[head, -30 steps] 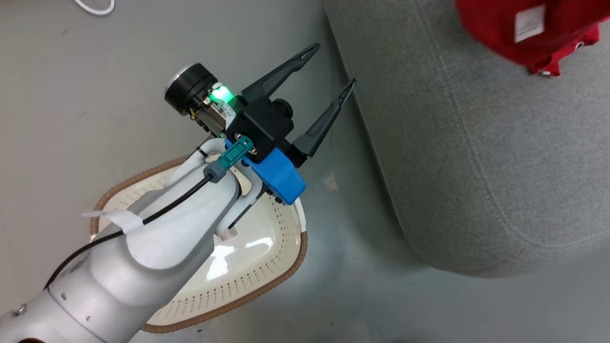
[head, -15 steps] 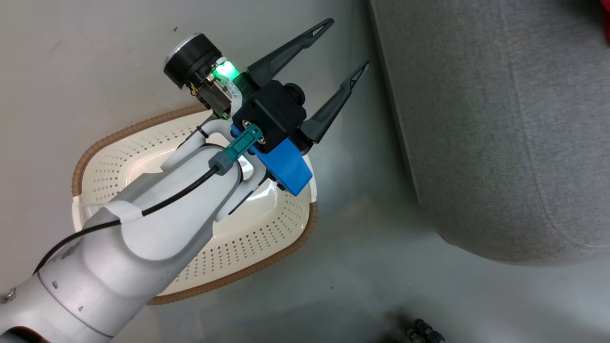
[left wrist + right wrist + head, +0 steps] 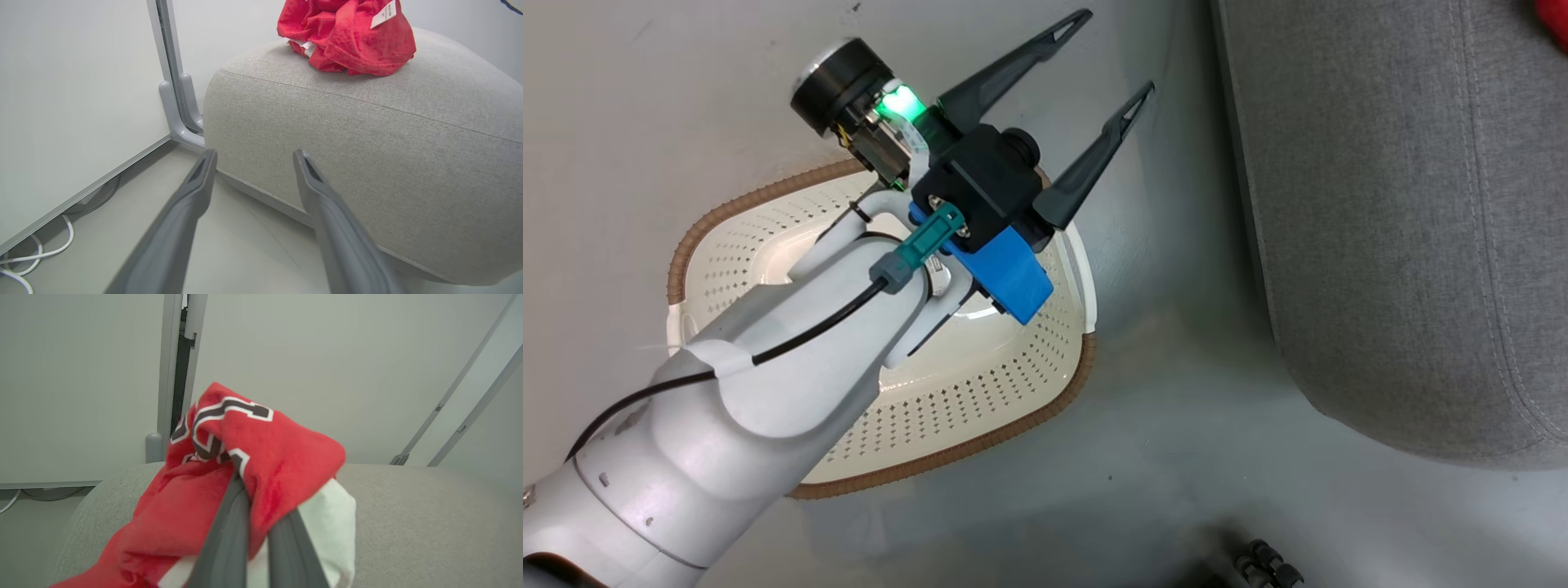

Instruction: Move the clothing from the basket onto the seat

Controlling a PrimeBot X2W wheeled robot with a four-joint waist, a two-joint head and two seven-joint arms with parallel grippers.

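Right wrist view: R gripper (image 3: 261, 498) clamped on bright red jersey w/ black-and-white block lettering (image 3: 282, 449), over large light grey fabric seat cushion (image 3: 429, 506). Judged step: release. Set cloth well in from seat edge, then part fingers. 2nd crumpled red jersey (image 3: 347, 36) lies atop seat. L gripper (image 3: 1118, 51) spread wide, nothing held, low beside seat; pale forearm (image 3: 792, 359) slants over cream perforated plastic basket w/ brown rim (image 3: 980, 408), near seat.

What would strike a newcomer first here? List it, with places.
The bright red lettered jersey stands out first, clamped in the right claw with the grey seat behind it. In the left wrist view, a red bundle with a white tag lies on the seat's top. In the head view, the open left claw hovers over the floor between basket and seat.
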